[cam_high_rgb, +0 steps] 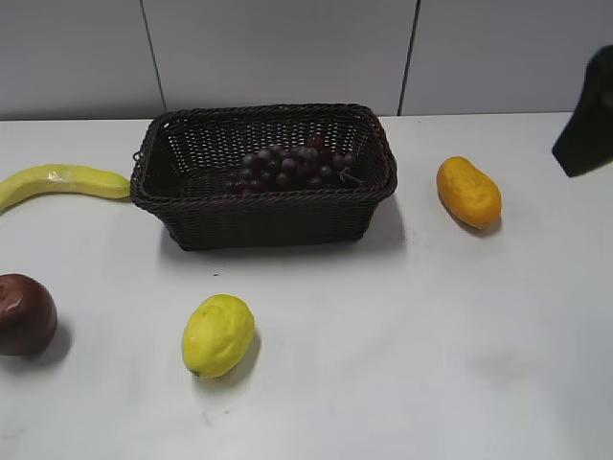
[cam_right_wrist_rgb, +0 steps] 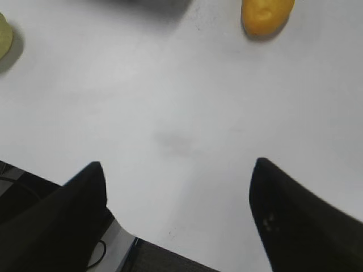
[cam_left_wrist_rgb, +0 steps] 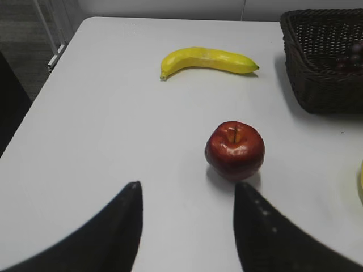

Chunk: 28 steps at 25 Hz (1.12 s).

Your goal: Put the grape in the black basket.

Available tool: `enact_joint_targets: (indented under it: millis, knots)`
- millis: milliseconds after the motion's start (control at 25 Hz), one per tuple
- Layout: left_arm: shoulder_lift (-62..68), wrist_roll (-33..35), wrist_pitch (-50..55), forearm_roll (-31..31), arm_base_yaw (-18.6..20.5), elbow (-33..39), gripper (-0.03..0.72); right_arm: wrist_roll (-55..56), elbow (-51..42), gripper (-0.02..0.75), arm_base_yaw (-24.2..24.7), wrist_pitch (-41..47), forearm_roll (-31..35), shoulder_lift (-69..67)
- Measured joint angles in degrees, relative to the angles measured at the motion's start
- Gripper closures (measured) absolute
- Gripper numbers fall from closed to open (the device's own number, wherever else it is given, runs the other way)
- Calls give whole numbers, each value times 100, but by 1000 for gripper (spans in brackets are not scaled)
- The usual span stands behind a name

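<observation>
The grape (cam_high_rgb: 292, 165), a bunch of dark purple grapes, lies inside the black basket (cam_high_rgb: 374, 187) at the back middle of the white table. A few of its grapes (cam_left_wrist_rgb: 349, 58) show in the left wrist view inside the black basket (cam_left_wrist_rgb: 317, 85). My left gripper (cam_left_wrist_rgb: 187, 190) is open and empty above the table's left side, just short of a red apple. My right gripper (cam_right_wrist_rgb: 178, 167) is open and empty above the table's front right edge. A dark part of the right arm (cam_high_rgb: 586, 120) shows at the right edge of the exterior view.
A red apple (cam_high_rgb: 24, 314) (cam_left_wrist_rgb: 235, 149) lies at the front left. A banana (cam_high_rgb: 59, 182) (cam_left_wrist_rgb: 207, 60) lies left of the basket. A yellow lemon (cam_high_rgb: 218, 334) lies in front of the basket. An orange fruit (cam_high_rgb: 468, 192) (cam_right_wrist_rgb: 266, 16) lies to its right.
</observation>
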<state>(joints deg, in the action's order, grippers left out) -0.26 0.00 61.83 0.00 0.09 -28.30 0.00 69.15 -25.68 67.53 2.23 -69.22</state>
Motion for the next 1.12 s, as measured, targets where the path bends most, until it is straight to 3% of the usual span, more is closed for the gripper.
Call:
enact_joint_targets:
  millis: [600,1120]
  knots:
    - [0,0,0,0,0,0,199,94,-1888,144,1635,-368,-51,2564]
    - [0,0,0,0,0,0,199,107,-3495,144,1825,-611,-223,5223]
